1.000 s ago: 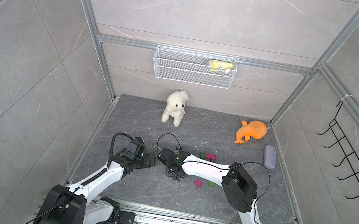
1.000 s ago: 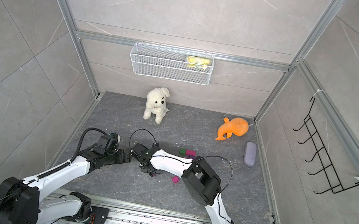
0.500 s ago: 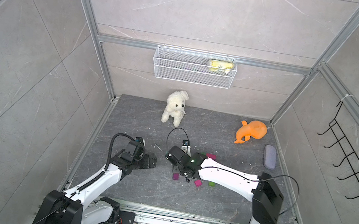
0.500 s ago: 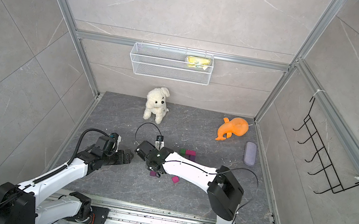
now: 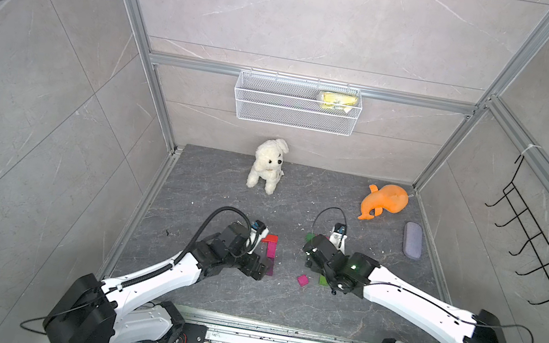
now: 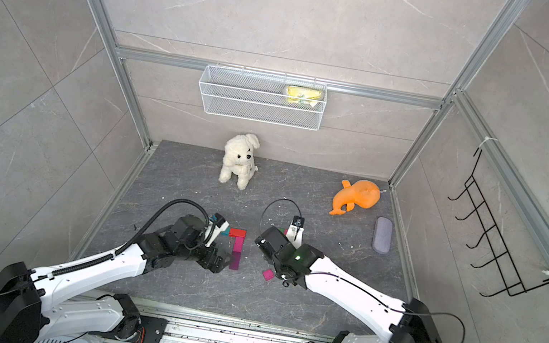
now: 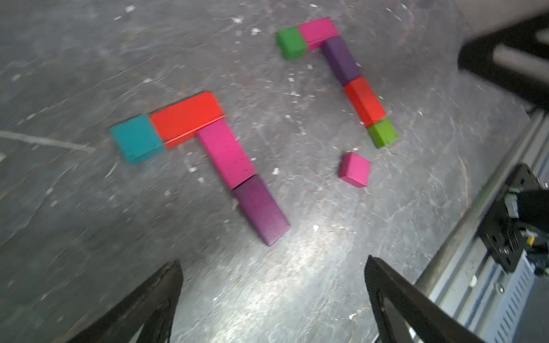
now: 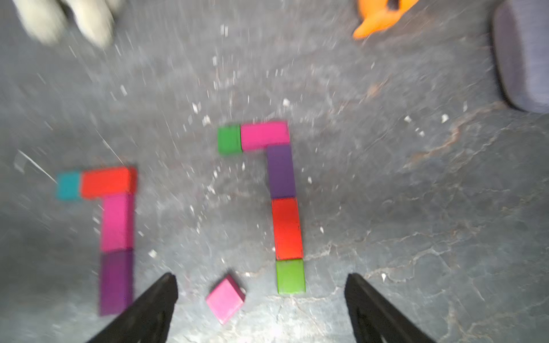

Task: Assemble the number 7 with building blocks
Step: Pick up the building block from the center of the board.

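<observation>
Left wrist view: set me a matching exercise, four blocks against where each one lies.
1 teal block
2 dark green block
3 lime green block
4 small pink square

A touches no other block
B foot of a stem
C tip of a top bar, against a pink block
D tip of a top bar, against a red block

Pairs: 1-D, 2-C, 3-B, 4-A

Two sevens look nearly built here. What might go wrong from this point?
1. The loose pink block lies skewed close to the green end block; the open right gripper closing on it may nudge that stem.
2. The open left gripper hangs near the purple stem block; a careless move could shift it.
</observation>
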`<state>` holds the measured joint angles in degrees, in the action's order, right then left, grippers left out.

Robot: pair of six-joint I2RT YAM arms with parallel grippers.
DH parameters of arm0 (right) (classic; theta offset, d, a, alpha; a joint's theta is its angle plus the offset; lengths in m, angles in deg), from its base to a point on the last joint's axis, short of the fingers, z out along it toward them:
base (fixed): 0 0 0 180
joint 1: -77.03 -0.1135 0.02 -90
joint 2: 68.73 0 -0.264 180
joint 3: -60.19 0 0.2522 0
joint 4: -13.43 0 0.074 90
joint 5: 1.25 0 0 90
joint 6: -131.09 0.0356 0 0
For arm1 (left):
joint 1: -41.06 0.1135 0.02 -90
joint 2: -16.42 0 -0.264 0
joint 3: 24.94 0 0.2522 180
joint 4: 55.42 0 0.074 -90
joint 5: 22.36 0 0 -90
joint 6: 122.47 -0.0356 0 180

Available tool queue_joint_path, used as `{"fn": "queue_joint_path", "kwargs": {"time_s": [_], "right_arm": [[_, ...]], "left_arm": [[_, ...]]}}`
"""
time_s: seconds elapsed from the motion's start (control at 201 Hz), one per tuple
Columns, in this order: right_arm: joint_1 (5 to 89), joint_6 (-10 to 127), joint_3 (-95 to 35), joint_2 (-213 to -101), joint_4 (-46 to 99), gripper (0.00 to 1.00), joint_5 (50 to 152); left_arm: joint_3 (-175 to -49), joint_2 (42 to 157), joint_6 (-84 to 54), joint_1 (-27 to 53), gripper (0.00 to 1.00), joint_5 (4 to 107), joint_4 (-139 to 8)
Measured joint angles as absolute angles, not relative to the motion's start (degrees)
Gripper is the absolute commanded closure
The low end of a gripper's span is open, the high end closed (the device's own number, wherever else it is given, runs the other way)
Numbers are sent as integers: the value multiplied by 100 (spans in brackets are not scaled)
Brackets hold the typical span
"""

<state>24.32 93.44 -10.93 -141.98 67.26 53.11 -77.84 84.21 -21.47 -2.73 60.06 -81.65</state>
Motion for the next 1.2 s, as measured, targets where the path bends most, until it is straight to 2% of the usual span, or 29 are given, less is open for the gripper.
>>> {"fn": "queue_joint_path", "kwargs": {"time_s": [0.214,0.398,0.563,0.762,1.2], "right_arm": [[2878,9187,-772,-13180,6687,0,4644],[3442,9141,-151,-12450,6680,0,4461],[4056,8986,190,-11969,6624,0,4625],[4775,8772,323,-12198,6335,0,5252],[5402,8472,456,-12450,5734,0,6168]], "left_arm": [[-8765,10084,-2650,-1008,0,6640,-8292],[-9406,11142,-2888,-1473,2,6970,-8473],[-9762,11452,-2951,-1644,6,7025,-8554],[-10142,11706,-2936,-1696,12,7066,-8617],[-10363,12130,-2838,-2024,23,7077,-8819]]}}
